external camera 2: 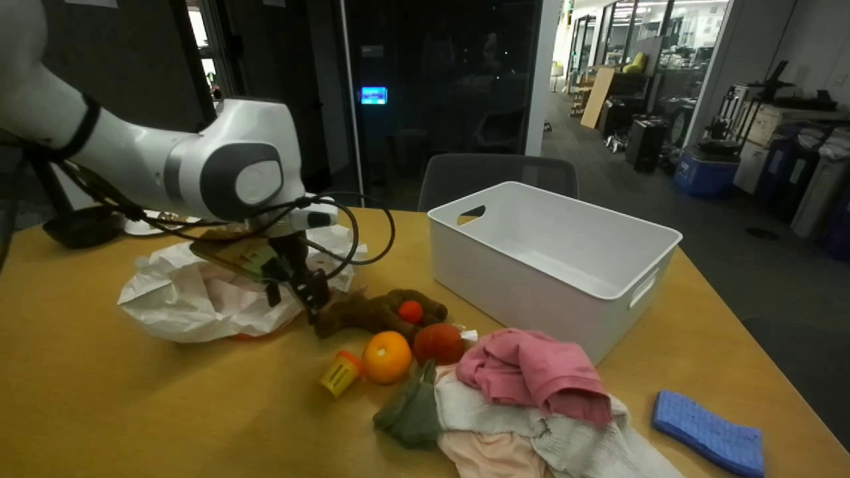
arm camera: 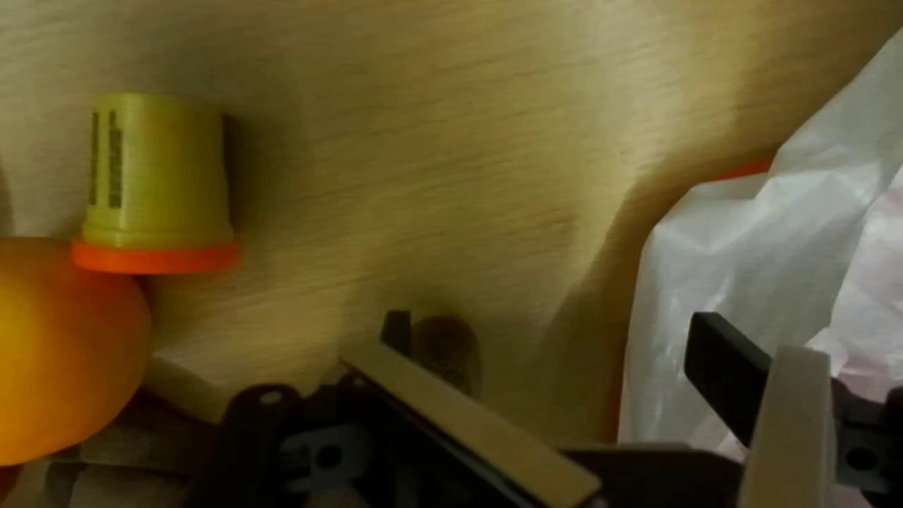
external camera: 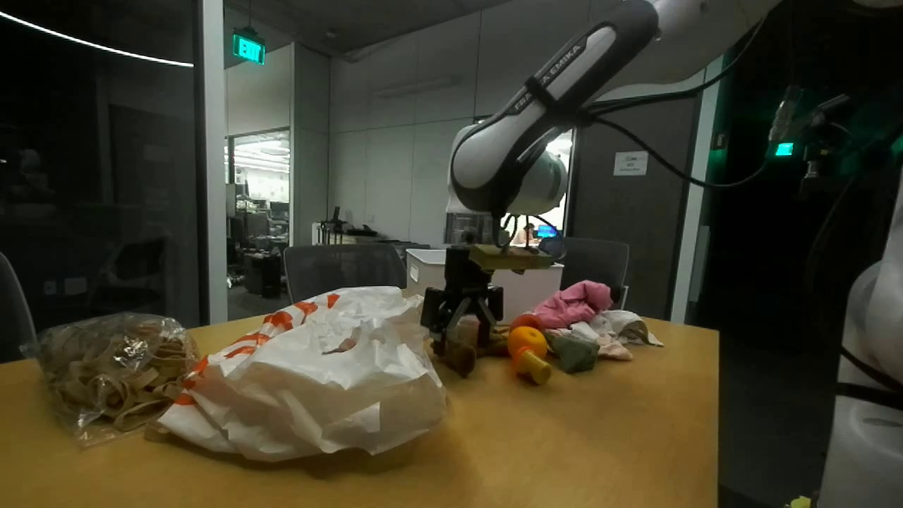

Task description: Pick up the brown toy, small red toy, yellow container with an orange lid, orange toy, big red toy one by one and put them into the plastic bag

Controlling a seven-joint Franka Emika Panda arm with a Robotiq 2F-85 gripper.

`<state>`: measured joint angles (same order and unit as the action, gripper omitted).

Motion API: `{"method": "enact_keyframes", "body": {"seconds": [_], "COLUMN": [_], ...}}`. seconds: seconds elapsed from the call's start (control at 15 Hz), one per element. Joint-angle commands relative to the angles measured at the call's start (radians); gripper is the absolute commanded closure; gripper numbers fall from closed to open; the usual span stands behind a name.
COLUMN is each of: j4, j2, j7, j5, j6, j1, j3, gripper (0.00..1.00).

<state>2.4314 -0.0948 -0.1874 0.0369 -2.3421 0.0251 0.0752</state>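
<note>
The brown toy (external camera 2: 372,313) is lying on the counter (external camera 2: 166,411) just beside the plastic bag (external camera: 310,402), near the orange toy (external camera 2: 387,358) and the yellow container (external camera 2: 339,377), presumably to keep each transfer short. The arm (external camera: 494,162) is pointing its end effector (arm camera: 552,335) downward, spread wide and gripping nothing, beside the brown toy's bag-side end, probably suiting a coming grasp.

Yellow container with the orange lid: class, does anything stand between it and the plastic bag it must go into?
Nothing visible does. In the wrist view, tabletop shows between the yellow container and the plastic bag; the open gripper appears below that straight line, not across it.
</note>
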Motion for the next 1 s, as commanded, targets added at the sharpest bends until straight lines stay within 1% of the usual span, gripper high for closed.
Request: {"method": "enact_keyframes", "body": {"seconds": [0.0, 0.2, 0.33, 0.4, 0.47, 0.8, 0.87, 0.93], "j4": [-0.07, -0.077, -0.075, -0.073, -0.074, -0.07, -0.069, -0.069], "j2": [0.119, 0.153, 0.152, 0.15, 0.149, 0.141, 0.14, 0.14], "j7": [-0.099, -0.149, -0.142, -0.134, -0.128, -0.115, -0.114, -0.111], "j5": [-0.068, -0.151, -0.161, -0.161, -0.158, -0.147, -0.147, -0.143], "j6": [-0.073, -0.106, -0.111, -0.116, -0.112, -0.099, -0.099, -0.095], "j1": [-0.012, -0.014, -0.011, -0.01, -0.01, -0.007, -0.007, -0.008], "j3": [-0.016, -0.045, -0.06, -0.064, -0.067, -0.065, -0.066, -0.067], "gripper": [0.0, 0.0, 0.0, 0.25, 0.26, 0.64, 0.73, 0.79]}}
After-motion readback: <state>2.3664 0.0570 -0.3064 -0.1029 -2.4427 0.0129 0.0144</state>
